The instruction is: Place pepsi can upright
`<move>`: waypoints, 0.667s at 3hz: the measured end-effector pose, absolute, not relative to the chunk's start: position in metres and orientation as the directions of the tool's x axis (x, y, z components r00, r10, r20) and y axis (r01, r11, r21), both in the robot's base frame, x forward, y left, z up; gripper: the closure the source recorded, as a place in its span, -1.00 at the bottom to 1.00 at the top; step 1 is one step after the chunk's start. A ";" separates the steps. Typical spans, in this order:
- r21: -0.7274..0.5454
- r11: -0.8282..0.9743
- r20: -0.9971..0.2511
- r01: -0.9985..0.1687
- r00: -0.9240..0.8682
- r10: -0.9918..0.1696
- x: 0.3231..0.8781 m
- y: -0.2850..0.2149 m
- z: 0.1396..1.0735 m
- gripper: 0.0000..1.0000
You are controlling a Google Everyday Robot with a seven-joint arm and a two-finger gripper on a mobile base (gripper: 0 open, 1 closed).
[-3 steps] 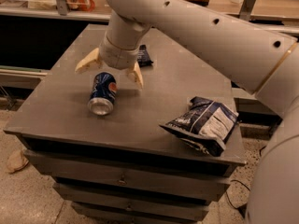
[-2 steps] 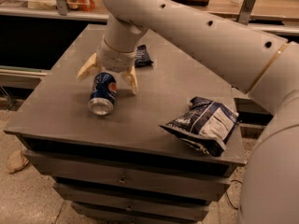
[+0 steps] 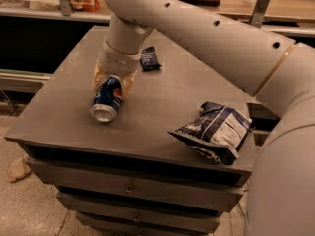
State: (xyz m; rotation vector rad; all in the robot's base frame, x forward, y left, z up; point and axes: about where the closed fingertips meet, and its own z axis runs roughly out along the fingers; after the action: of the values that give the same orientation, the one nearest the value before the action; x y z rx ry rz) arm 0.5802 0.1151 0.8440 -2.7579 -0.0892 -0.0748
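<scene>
The pepsi can (image 3: pixel 105 103) lies on its side on the grey table top (image 3: pixel 162 100), left of the middle, with its silver end facing the front edge. My gripper (image 3: pixel 111 86) comes down from above over the can's far end. Its tan fingers (image 3: pixel 97 78) are closing around the can, not yet tight on it. The can still rests on the table.
A small dark snack packet (image 3: pixel 149 59) lies behind the gripper near the table's back. A blue-and-white crinkled chip bag (image 3: pixel 214 129) lies at the front right, near the edge. My white arm (image 3: pixel 206 28) spans the upper right. Drawers sit below the table top.
The gripper has come down onto the can, and its fingers, spread wide before, are now closing in around the can's sides. The can has stayed in place.
</scene>
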 end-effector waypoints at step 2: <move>-0.253 -0.961 0.297 0.112 0.954 0.033 0.583 0.116 0.946 1.00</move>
State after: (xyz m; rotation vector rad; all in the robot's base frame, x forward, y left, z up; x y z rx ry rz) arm 0.5827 0.1156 0.9457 -2.8379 -0.1073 -0.4250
